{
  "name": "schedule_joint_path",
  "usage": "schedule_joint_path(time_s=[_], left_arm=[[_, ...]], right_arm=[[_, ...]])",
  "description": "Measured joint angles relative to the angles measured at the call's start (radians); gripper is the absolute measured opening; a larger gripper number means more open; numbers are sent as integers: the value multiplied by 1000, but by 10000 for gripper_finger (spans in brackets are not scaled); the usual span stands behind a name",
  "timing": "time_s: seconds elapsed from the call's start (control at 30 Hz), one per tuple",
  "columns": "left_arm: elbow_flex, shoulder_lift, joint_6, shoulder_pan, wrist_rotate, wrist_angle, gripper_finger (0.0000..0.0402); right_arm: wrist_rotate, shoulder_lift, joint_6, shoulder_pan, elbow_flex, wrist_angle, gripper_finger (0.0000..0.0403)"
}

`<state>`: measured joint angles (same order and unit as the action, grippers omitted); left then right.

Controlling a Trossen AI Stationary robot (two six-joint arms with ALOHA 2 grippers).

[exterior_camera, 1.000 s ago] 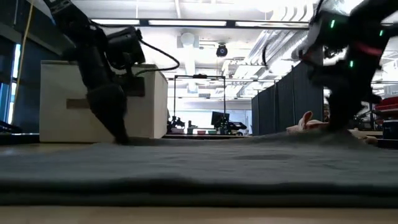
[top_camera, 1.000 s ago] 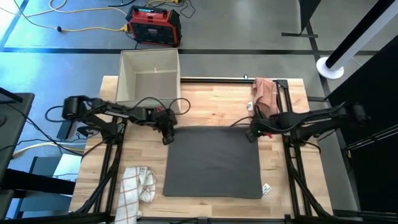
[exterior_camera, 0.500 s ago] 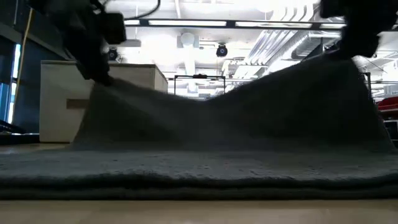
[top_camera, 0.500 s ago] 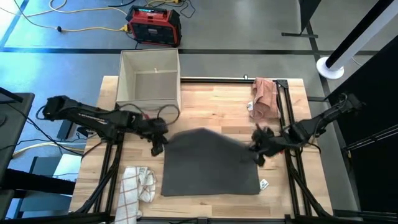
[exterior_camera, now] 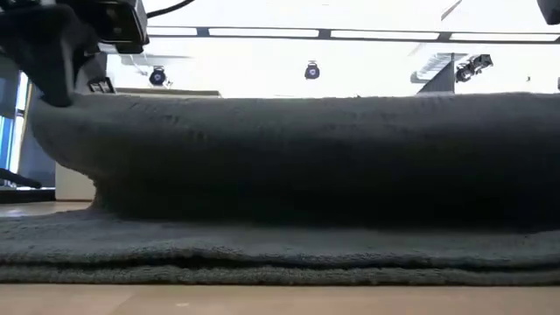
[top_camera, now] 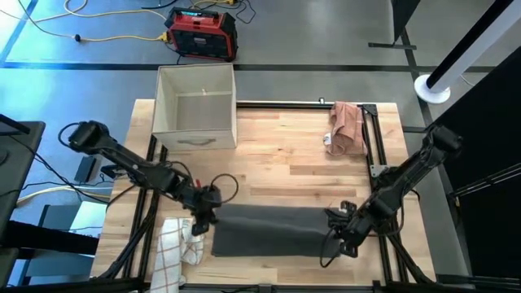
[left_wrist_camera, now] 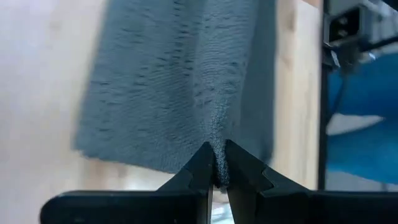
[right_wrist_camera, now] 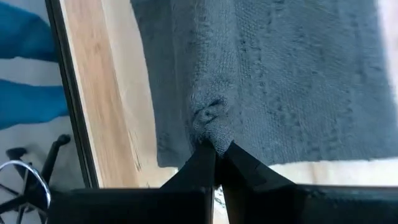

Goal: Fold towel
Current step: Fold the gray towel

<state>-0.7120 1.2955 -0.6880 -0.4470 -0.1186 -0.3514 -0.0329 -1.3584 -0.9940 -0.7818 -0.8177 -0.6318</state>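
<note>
Both grippers, left (top_camera: 205,213) and right (top_camera: 340,229), pinch corners of the nubby dark grey towel (top_camera: 269,229), doubled into a long rectangle.

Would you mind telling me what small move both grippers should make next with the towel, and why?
Probably lower and open. The left gripper and right gripper each pinch a corner of the towel, already carried over to the near edge, but the low view shows the top layer hanging above the bottom one.
</note>
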Motion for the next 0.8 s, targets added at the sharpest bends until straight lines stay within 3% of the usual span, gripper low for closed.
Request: schedule_joint_path(time_s=[0.17, 0.53, 0.67, 0.8], left_arm=[[0, 66, -5, -21, -105, 114, 34], [-1, 138, -46, -53, -318, 269, 124], [-1, 139, -105, -56, -324, 273, 152], [-1, 131, -115, -51, -350, 264, 159]], right_arm=[[50, -54, 21, 3, 0, 74, 3], [201, -69, -97, 28, 0, 78, 104], [225, -65, -167, 37, 0, 44, 155], [215, -36, -350, 38, 0, 13, 173]])
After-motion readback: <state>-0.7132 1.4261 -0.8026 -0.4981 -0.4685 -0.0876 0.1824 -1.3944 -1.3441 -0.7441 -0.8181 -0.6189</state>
